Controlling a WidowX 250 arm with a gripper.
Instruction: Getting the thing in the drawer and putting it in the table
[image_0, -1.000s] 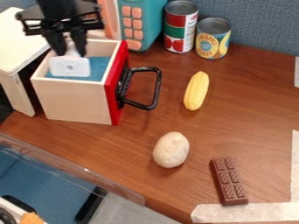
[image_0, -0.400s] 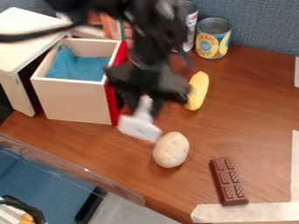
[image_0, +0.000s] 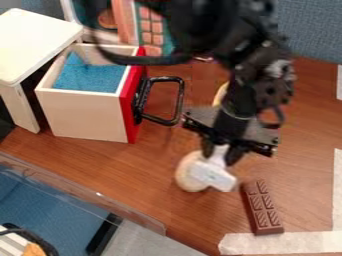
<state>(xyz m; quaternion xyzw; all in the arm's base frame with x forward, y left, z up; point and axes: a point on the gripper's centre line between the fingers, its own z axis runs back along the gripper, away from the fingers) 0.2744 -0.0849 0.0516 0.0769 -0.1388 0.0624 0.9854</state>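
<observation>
- Retrieval of the white piece (image_0: 212, 175) from the drawer (image_0: 83, 115) can be judged as done, because the piece is seen outside of it, over the table (image_0: 87, 165).
- The piece is grasped by the black gripper (image_0: 222, 154): its narrow stem is clasped at the top, and its wider block is left hanging below, a little tilted.
- The piece is held toward the front edge of the table, in front of the drawer's handle (image_0: 181, 100) and beside the chocolate bar (image_0: 262, 206).
- By the block, a part of the pale egg-shaped object (image_0: 189, 175) is covered in the view; whether the two are touching cannot be told.
- The drawer is left pulled out at the left side of the table, and its blue lining (image_0: 100, 79) is exposed.
- The second half of the task, the placing, is judged as unfinished, since the piece is not yet released.
- What is left should be small: a free spot should be chosen, the piece lowered until it is supported by the table, and the grasp opened.
- If the piece is lowered straight down, the egg-shaped object could be pushed and made to roll.
</observation>
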